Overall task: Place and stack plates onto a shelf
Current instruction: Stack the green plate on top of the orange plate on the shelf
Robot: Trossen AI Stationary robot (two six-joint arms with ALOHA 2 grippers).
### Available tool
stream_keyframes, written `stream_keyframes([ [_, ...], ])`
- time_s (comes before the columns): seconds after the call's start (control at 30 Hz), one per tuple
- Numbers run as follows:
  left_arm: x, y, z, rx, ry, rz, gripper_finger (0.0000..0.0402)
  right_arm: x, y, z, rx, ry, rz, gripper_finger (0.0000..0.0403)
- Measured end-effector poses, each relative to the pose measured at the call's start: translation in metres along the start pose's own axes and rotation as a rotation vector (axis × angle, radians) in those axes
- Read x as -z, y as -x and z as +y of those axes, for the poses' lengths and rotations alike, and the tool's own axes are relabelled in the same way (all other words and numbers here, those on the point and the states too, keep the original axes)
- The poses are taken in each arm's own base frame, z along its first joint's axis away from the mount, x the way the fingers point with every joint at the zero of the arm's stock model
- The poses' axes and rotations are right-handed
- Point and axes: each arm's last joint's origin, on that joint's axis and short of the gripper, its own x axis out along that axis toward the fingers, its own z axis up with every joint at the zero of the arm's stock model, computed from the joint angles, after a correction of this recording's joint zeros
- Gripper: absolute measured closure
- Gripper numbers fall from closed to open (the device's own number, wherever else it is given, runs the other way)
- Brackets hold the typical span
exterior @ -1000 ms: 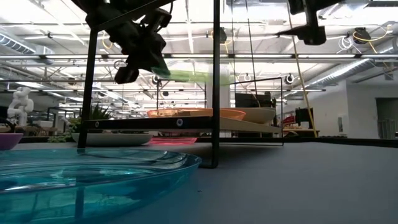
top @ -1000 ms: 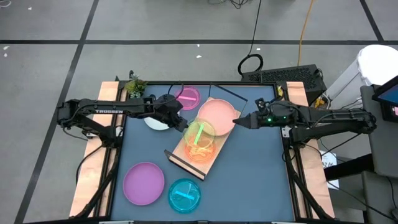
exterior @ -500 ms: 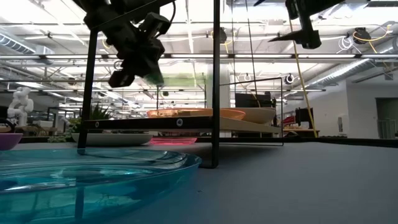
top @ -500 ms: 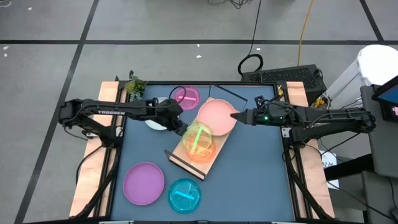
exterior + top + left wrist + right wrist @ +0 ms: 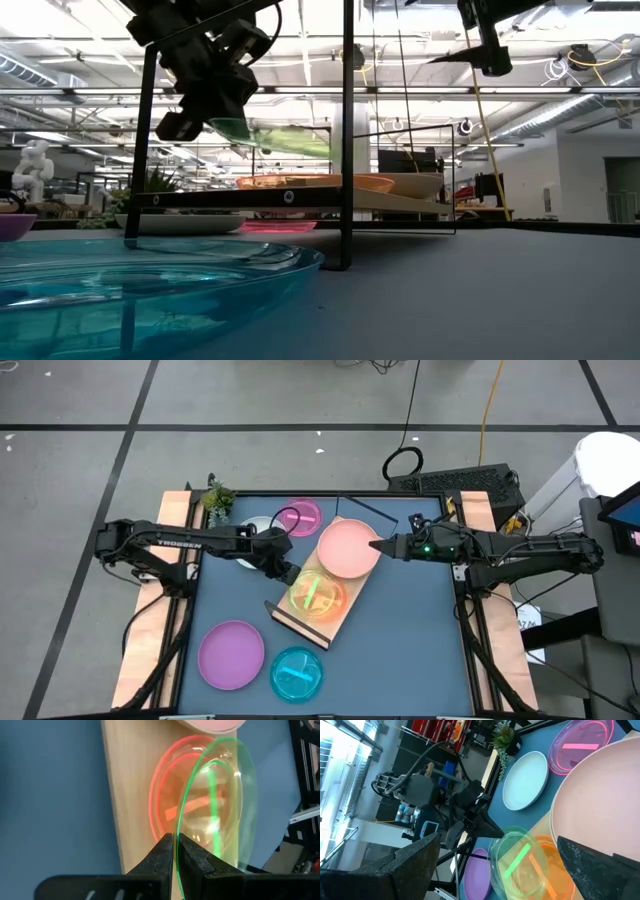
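Note:
My left gripper (image 5: 288,572) is shut on the translucent green plate (image 5: 318,592), which hangs over the translucent orange plate (image 5: 162,805) lying on the light-wood shelf (image 5: 338,622). The salmon pink plate (image 5: 348,548) rests on the shelf's far end. My right gripper (image 5: 380,545) hovers open at that plate's right rim, well above it in the low view (image 5: 487,55). Flat on the table lie the purple plate (image 5: 231,653), blue plate (image 5: 297,672), pink translucent plate (image 5: 300,517) and pale white plate (image 5: 250,555), the last partly under my left arm. My left gripper pinches the green plate's rim (image 5: 176,851) between its two fingers, on the side toward the table's left. The fingers come steeply down from the left. The plate (image 5: 290,140) is lifted clear and tilted, sloping down away from the fingers above the orange plate.
A small potted plant (image 5: 216,498) stands at the far left corner. The shelf's black frame posts (image 5: 347,130) rise at its ends. Bare blue table (image 5: 410,630) lies to the right of the shelf.
My left gripper has drawn slightly toward the near-left and dipped, carrying the green plate from level and higher to tilted and lower, more squarely over the orange plate. My right gripper has shifted a little toward the table's left, to the salmon plate's rim.

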Motion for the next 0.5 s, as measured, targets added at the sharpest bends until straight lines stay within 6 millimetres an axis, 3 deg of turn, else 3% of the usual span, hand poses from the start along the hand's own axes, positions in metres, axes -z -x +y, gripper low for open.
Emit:
stream_keyframes([
  [0.5,0.0031,-0.0015,-0.0026,-0.048,0.077,-0.072,0.0378,0.0001,0.0,-0.0004,0.003,0.024,0.001,0.0023],
])
